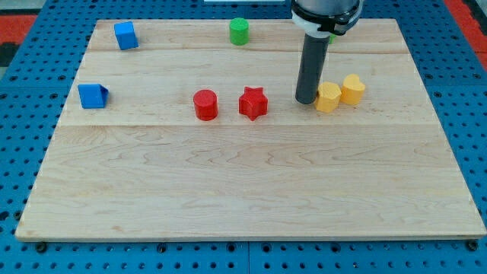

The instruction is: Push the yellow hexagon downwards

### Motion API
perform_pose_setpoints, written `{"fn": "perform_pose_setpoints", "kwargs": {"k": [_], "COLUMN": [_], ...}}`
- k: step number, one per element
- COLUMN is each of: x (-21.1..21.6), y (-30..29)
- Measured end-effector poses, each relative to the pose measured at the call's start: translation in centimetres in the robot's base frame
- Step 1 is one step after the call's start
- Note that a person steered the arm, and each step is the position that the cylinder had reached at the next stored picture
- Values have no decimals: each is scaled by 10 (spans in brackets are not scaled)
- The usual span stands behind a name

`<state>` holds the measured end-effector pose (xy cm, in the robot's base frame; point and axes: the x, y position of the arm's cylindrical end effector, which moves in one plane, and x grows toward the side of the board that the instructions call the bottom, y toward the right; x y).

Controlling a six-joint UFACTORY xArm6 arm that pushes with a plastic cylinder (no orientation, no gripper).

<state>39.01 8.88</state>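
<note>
Filling nearly the whole frame, a pale wooden surface [251, 190] lies on a blue pegboard base [23, 46]. Next in size, the arm's dark rod [312, 65] drops in from 12 o'clock, right of centre. The rig carries no claw, so no spread or pressed state applies; the rod ends in a plain tip [306, 100] resting on the surface.

Blocks, all small:
- blue cube [125, 35] at roughly 10 o'clock, near the far edge.
- blue block [93, 96], wedge-like, at 9 o'clock, well apart from the cube.
- red star [253, 103] just above centre.
- red cylinder [205, 104] just beside the star on its 9 o'clock side, not touching.
- yellow hexagon [328, 97], the task block, at about 2 o'clock from the surface centre. It sits directly at the tip's 3 o'clock side, touching or almost touching; contact cannot be confirmed.
- yellow block [352, 89], shape looks heart-like but unclear, touching the hexagon at its 2 o'clock side.
- green cylinder [239, 31] at 12 o'clock, near the far edge, well apart from the rod.

A second green bit peeks out behind the rod; shape cannot be told.
</note>
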Motion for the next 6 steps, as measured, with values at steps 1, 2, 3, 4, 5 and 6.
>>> {"fn": "perform_pose_setpoints", "kwargs": {"k": [1, 2, 3, 4, 5, 6], "x": [-22, -39, -31, -17, 76, 121], "y": [-31, -36, 20, 66, 81, 93]}}
